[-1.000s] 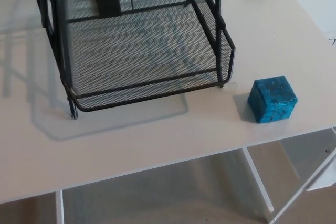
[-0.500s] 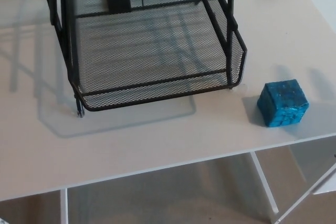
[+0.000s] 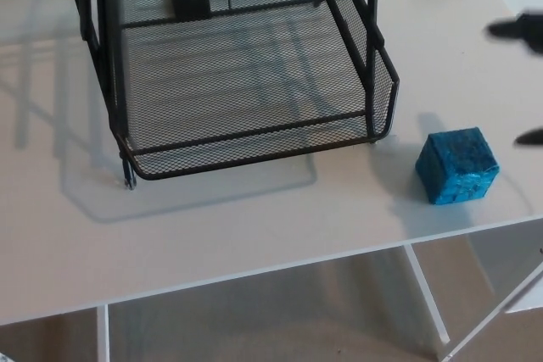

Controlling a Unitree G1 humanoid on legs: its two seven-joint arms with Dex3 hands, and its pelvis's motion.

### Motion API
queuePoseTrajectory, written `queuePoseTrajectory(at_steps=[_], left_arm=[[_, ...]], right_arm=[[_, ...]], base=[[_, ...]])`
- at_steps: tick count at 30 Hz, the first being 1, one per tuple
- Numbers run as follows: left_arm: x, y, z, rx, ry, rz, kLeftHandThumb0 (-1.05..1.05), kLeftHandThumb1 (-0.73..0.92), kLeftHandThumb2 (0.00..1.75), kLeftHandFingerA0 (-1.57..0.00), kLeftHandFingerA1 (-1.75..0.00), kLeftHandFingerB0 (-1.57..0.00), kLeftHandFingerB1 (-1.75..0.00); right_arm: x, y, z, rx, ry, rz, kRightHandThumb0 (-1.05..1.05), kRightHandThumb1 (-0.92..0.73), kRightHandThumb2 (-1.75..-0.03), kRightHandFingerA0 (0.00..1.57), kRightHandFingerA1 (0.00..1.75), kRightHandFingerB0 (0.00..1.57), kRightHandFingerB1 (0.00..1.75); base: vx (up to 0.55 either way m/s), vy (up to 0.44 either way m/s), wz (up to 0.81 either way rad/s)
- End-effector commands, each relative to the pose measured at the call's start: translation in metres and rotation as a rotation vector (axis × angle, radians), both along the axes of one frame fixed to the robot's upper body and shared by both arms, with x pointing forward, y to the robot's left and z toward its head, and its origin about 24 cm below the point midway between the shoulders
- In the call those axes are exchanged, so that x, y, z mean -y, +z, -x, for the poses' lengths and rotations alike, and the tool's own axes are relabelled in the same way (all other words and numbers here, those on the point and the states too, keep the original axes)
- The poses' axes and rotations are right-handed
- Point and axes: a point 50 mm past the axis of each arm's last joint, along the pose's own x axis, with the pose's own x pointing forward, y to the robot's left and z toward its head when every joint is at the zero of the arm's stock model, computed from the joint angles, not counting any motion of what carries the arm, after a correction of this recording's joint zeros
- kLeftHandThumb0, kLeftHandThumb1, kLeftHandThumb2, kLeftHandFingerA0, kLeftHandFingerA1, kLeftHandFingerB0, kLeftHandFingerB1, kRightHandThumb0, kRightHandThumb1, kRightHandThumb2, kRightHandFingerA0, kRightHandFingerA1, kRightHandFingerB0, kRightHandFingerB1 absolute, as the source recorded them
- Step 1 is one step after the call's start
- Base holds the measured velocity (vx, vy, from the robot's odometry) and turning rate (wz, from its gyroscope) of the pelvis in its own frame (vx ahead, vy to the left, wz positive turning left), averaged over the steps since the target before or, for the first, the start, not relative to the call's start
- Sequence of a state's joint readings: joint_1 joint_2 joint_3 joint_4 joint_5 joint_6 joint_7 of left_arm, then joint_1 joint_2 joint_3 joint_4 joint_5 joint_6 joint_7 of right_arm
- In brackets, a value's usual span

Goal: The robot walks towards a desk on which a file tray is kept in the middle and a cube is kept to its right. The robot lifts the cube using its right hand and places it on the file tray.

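Two blurred black fingertips of the right hand [image 3: 519,29] have newly appeared at the right edge, spread well apart and holding nothing. The blue cube [image 3: 456,165] sits unmoved on the white desk [image 3: 254,226], just right of the black mesh file tray [image 3: 254,135].

White desk [image 3: 254,226]; black mesh file tray [image 3: 246,137] at centre, blue cube [image 3: 456,165] just right
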State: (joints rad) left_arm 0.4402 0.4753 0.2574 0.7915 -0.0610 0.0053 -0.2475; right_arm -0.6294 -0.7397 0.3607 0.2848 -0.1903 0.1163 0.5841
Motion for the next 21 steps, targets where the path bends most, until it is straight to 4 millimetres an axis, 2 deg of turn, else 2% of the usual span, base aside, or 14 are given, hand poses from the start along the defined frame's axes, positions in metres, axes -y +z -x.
queuePoseTrajectory(at_steps=[1, 7, 8, 11, 12, 13, 14, 15, 16, 17, 18, 19, 20, 21], left_arm=[[-0.004, 0.003, -0.005, -0.005, -0.043, -0.028, -0.73, 0.74, 1.02, -0.30, -0.57, -0.19, -0.48], [-0.003, 0.004, -0.004, -0.010, -0.063, -0.018, -0.73, 0.75, 1.03, -0.30, -0.58, -0.19, -0.49], [-0.003, 0.004, -0.003, -0.010, -0.049, -0.018, -0.73, 0.91, 0.70, -0.35, -0.53, -0.21, -0.38], [-0.004, 0.003, -0.002, -0.019, -0.041, -0.026, -0.72, 0.74, 1.02, -0.32, -0.58, -0.21, -0.49], [-0.004, 0.003, -0.002, -0.021, -0.034, -0.026, -0.70, 0.92, 0.67, -0.37, -0.51, -0.25, -0.37], [-0.004, 0.002, -0.002, -0.027, -0.034, -0.028, -0.71, 0.74, 1.02, -0.32, -0.57, -0.20, -0.48], [-0.005, 0.002, -0.001, -0.021, -0.022, -0.016, -0.70, 0.92, 0.68, -0.37, -0.52, -0.22, -0.37], [-0.005, 0.001, -0.002, -0.023, -0.020, -0.016, -0.70, 0.92, 0.67, -0.38, -0.52, -0.24, -0.37], [-0.004, 0.001, -0.002, -0.022, -0.020, -0.015, -0.72, 0.73, 1.02, -0.31, -0.58, -0.19, -0.49], [-0.004, 0.002, -0.002, -0.019, -0.027, -0.014, -0.70, 0.92, 0.67, -0.37, -0.52, -0.23, -0.37], [-0.004, 0.002, -0.002, -0.022, -0.034, -0.018, -0.70, 0.92, 0.67, -0.37, -0.52, -0.23, -0.37], [-0.005, 0.001, -0.001, -0.030, -0.039, -0.018, -0.72, 0.74, 1.06, -0.32, -0.59, -0.16, -0.47], [-0.005, 0.000, -0.001, -0.033, -0.037, -0.017, -0.71, 0.92, 0.67, -0.36, -0.50, -0.24, -0.37], [-0.005, -0.001, -0.001, -0.033, -0.025, -0.015, -0.71, 0.91, 0.67, -0.38, -0.52, -0.25, -0.38]], right_arm=[[-0.010, -0.018, -0.007, -0.074, -0.034, 0.144, -0.65, -0.46, -0.55, 0.00, 0.33, 0.11, 0.31], [-0.019, -0.026, -0.012, -0.064, -0.032, 0.155, -0.62, -0.46, -0.55, 0.00, 0.33, 0.11, 0.31], [-0.020, -0.028, -0.013, -0.061, -0.031, 0.166, -0.62, -0.46, -0.56, 0.02, 0.32, 0.11, 0.30], [-0.023, -0.029, -0.014, -0.048, -0.018, 0.172, -0.63, -0.48, -0.56, 0.02, 0.33, 0.11, 0.29], [-0.023, -0.029, -0.015, -0.050, -0.023, 0.173, -0.65, -0.49, -0.55, 0.00, 0.34, 0.10, 0.29], [-0.024, -0.029, -0.016, -0.053, -0.029, 0.167, -0.65, -0.49, -0.55, 0.01, 0.34, 0.11, 0.29], [-0.026, -0.028, -0.017, -0.034, -0.027, 0.164, -0.65, -0.47, -0.56, 0.02, 0.32, 0.12, 0.29], [-0.026, -0.028, -0.018, -0.027, -0.024, 0.166, -0.66, -0.48, -0.56, 0.03, 0.33, 0.13, 0.29], [-0.027, -0.028, -0.018, -0.022, -0.020, 0.168, -0.66, -0.37, -0.78, 0.05, 0.29, 0.08, 0.36], [-0.028, -0.029, -0.019, -0.026, -0.024, 0.164, -0.65, -0.37, -0.76, 0.05, 0.28, 0.09, 0.36], [-0.029, -0.030, -0.020, -0.028, -0.030, 0.159, -0.65, -0.37, -0.76, 0.05, 0.28, 0.09, 0.36], [-0.030, -0.032, -0.020, -0.027, -0.030, 0.166, -0.64, -0.37, -0.75, 0.05, 0.28, 0.10, 0.36], [-0.030, -0.034, -0.019, -0.028, -0.029, 0.174, -0.61, -0.36, -0.73, 0.05, 0.29, 0.10, 0.38], [-0.031, -0.038, -0.019, -0.019, -0.020, 0.215, -0.61, -0.37, -0.72, 0.05, 0.34, 0.12, 0.40]], base=[[0.00, 0.000, 0.00], [0.00, 0.000, 0.00], [0.00, 0.000, 0.00], [0.00, 0.000, 0.00], [0.00, 0.000, 0.00], [0.00, 0.000, 0.00], [0.00, 0.000, 0.00], [0.00, 0.000, 0.00], [0.00, 0.000, 0.00], [0.00, 0.000, 0.00], [0.00, 0.000, 0.00], [0.00, 0.000, 0.00], [0.00, 0.000, 0.00], [0.00, 0.000, 0.00]])
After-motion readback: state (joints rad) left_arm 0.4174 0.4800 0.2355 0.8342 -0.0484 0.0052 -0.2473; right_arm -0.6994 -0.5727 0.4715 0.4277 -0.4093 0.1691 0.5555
